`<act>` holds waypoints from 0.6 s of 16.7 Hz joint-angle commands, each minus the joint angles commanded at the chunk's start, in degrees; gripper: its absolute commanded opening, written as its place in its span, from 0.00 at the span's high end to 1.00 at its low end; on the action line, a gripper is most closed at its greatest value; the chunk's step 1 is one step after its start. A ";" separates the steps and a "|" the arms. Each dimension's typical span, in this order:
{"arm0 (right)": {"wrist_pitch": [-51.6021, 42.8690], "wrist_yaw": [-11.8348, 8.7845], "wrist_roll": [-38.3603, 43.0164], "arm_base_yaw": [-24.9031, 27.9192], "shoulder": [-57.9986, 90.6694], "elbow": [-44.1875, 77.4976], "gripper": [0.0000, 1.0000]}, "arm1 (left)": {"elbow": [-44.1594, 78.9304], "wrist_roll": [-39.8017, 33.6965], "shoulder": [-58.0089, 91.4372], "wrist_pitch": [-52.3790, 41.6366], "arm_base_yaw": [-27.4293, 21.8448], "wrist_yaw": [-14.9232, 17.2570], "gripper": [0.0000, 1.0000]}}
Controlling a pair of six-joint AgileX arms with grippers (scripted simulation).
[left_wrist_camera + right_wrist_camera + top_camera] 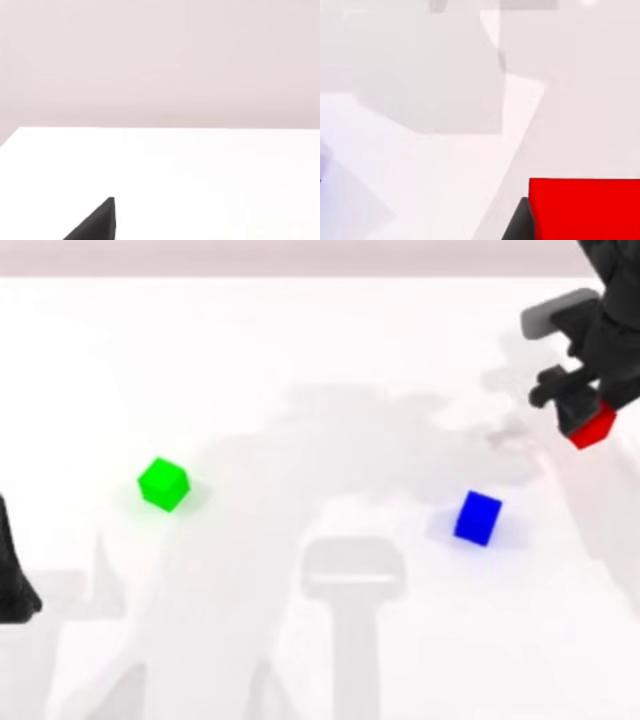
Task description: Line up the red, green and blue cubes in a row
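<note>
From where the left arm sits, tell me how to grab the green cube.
Come straight down from above on the green cube. It sits turned at an angle on the table, so rotate the tool to close on two opposite flat side faces. Nothing crowds it.

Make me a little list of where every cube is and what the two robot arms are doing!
red cube: far right of the table, held in the right gripper
blue cube: on the table, right of middle, alone
green cube: on the table, left side, alone
left arm: parked at the left edge
row: not made yet
</note>
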 joint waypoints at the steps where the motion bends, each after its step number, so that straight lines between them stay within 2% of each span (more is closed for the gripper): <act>1: -0.80 0.01 -0.01 0.05 -0.38 0.72 1.00 | 0.00 0.00 0.00 0.00 0.00 0.00 0.00; 6: -0.87 -0.01 0.16 -0.18 -0.29 0.80 1.00 | 0.00 0.00 0.00 0.00 0.00 0.00 0.00; 10: -1.49 0.20 6.30 4.37 0.20 1.95 1.00 | 0.00 0.00 0.00 0.00 0.00 0.00 0.00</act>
